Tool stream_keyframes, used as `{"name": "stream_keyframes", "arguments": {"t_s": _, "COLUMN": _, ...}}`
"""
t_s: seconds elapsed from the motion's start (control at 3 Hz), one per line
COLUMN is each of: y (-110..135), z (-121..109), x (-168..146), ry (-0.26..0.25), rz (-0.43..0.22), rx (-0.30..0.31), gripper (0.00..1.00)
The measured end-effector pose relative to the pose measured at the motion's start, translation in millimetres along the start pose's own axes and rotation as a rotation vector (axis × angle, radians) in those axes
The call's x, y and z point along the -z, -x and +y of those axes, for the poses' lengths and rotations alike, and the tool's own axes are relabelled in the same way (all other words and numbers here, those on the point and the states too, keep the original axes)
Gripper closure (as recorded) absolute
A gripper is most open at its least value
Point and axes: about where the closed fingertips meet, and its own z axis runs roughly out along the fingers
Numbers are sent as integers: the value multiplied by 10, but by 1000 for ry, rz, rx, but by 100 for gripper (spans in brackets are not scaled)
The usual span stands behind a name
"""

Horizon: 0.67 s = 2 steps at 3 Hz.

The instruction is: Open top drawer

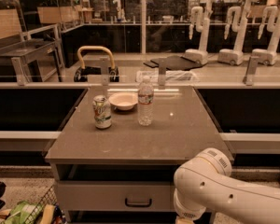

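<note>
The top drawer (107, 196) is a wide grey front under the thick tabletop, with a small black pull handle (138, 202) at its centre. A dark gap shows between the drawer front and the tabletop slab. My white arm (210, 183) comes in from the lower right, and its elbow stands just right of the handle, in front of the drawer's right end. My gripper is out of view, below the bottom edge of the camera view.
On the grey tabletop (177, 134) stand a drink can (101, 111), a white bowl (123, 101) and a clear water bottle (145, 102). A basket with packaged goods (28, 213) sits on the floor at lower left. Other white robot arms (233, 31) stand behind a counter at the back.
</note>
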Motion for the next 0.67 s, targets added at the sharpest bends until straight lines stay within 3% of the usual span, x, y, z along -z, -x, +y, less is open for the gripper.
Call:
{"name": "stream_keyframes", "arguments": {"t_s": 0.33, "y": -15, "z": -150, "x": -124, "ry": -16, "rz": 71, "rx": 103, "gripper": 0}}
{"name": "stream_keyframes", "arguments": {"t_s": 0.67, "y": 18, "z": -243, "x": -248, "ry": -9, "rz": 124, "rx": 161, "gripper": 0}}
